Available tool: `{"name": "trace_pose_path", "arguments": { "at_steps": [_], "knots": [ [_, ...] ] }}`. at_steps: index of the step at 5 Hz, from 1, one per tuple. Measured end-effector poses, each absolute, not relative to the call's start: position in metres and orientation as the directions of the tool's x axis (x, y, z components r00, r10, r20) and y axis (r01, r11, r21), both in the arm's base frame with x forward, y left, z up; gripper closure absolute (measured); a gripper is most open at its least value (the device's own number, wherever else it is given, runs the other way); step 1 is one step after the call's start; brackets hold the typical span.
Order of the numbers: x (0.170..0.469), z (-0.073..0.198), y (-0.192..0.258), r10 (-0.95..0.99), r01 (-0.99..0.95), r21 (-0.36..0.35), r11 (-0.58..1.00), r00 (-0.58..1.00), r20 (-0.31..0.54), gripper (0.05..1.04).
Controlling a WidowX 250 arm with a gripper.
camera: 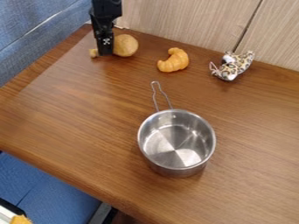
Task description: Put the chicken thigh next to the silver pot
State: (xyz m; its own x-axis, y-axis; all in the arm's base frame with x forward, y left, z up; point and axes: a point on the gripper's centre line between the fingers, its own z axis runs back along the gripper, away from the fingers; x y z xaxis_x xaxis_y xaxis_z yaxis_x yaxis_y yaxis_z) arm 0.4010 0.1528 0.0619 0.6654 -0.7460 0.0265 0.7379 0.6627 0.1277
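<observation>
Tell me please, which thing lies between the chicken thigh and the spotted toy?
In the camera view, a croissant lies between the chicken thigh and the spotted toy.

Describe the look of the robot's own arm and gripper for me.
The visible arm is black and blocky. The gripper is black too, tapering to a narrow, straight-sided lower part that bears a small white patterned marking.
</observation>
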Motion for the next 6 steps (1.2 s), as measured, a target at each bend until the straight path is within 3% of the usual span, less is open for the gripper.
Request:
{"name": "trace_pose_path", "arguments": {
  "at_steps": [2, 4, 5, 6],
  "knots": [
    [0.404, 0.056, 0.145, -0.784, 0.780, 0.081, 0.620, 0.618, 0.049, 0.137],
    [0.403, 0.053, 0.139, -0.782, 0.779, 0.077, 0.623, 0.623, 0.032, 0.698],
    [0.404, 0.051, 0.135, -0.782, 0.778, 0.082, 0.623, 0.623, 0.031, 0.761],
    [0.403, 0.052, 0.133, -0.772, 0.768, 0.091, 0.634, 0.635, 0.025, 0.761]
  ]
}}
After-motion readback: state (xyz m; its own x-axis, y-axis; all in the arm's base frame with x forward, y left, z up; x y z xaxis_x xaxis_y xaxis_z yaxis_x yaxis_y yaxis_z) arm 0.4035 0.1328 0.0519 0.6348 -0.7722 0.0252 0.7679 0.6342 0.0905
